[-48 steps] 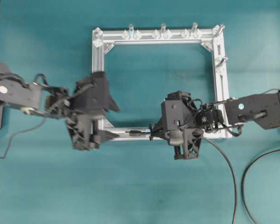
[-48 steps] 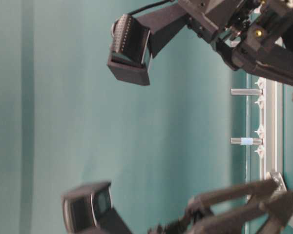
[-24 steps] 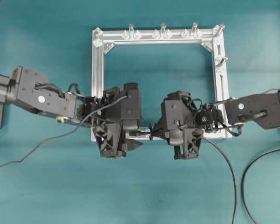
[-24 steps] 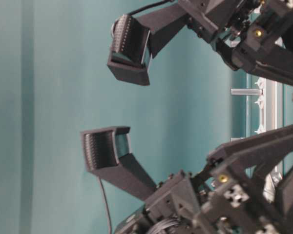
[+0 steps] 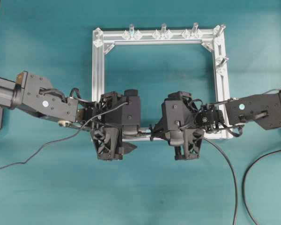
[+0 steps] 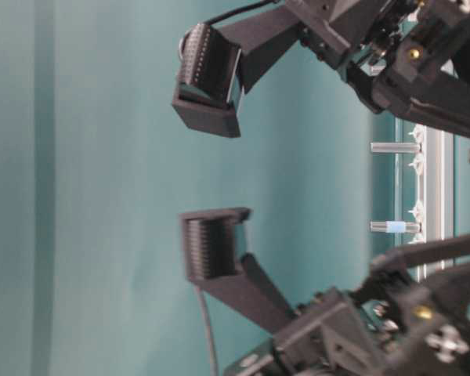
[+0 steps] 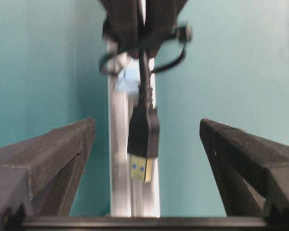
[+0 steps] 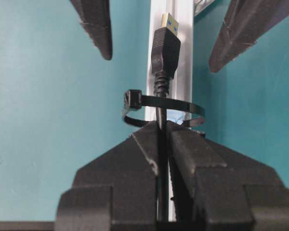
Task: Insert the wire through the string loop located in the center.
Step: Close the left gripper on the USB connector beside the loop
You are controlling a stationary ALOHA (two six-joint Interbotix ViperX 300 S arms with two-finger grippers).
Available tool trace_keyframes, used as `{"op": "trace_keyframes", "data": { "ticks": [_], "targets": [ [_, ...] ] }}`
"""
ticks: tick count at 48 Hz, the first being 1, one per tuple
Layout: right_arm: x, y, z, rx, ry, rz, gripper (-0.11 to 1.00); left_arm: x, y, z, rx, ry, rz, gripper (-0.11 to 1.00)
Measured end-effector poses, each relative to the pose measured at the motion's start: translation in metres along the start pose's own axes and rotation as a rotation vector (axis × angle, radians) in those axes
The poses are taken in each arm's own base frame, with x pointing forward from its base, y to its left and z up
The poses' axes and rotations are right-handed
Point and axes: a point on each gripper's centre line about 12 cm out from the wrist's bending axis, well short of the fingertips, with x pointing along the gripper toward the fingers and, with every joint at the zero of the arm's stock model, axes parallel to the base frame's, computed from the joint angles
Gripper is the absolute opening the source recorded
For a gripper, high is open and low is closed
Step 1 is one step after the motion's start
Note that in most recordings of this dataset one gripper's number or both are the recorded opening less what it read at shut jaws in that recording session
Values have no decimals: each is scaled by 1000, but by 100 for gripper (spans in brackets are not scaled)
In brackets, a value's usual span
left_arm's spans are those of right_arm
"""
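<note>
Right wrist view: the right gripper (image 8: 162,139), clamped on the thin black wire (image 8: 164,53) with a gold-tipped plug, has its plug through the black string loop (image 8: 154,107) on the silver rail (image 8: 185,48). The left gripper (image 7: 147,144), jaws wide, should close squarely on the plug body.

Bench (image 5: 47,197): teal, flat, plain surface.
Frame (image 5: 98,70): square of silver aluminium rails, lying flat on bench, upper middle.
Pegs (image 5: 163,29): upright along frame's far rail and right corner.
Cables (image 5: 232,183): black, trailing loose across bench, lower right and lower left.
</note>
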Motion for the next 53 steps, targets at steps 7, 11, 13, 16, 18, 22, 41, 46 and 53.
{"op": "trace_keyframes", "data": {
  "ticks": [7,11,13,16,18,22,41,46,53],
  "targets": [
    [0,0,0,0,0,0,7,1,1,-1,5,-2,2,90],
    [0,0,0,0,-1,0,7,1,0,0,8,-3,1,89],
    [0,0,0,-2,-1,1,7,1,1,0,8,-3,2,87],
    [0,0,0,-2,-1,1,7,1,0,0,9,-5,1,82],
    [0,0,0,-2,0,0,7,1,0,0,9,-6,1,79],
    [0,0,0,-2,0,0,7,1,0,1,12,-12,1,67],
    [0,0,0,-3,0,0,7,1,1,3,20,-37,0,20],
    [0,1,0,-4,0,1,7,2,1,2,22,-35,0,20],
    [0,1,0,-2,0,1,7,2,0,2,23,-35,-1,20]
  ]
}}
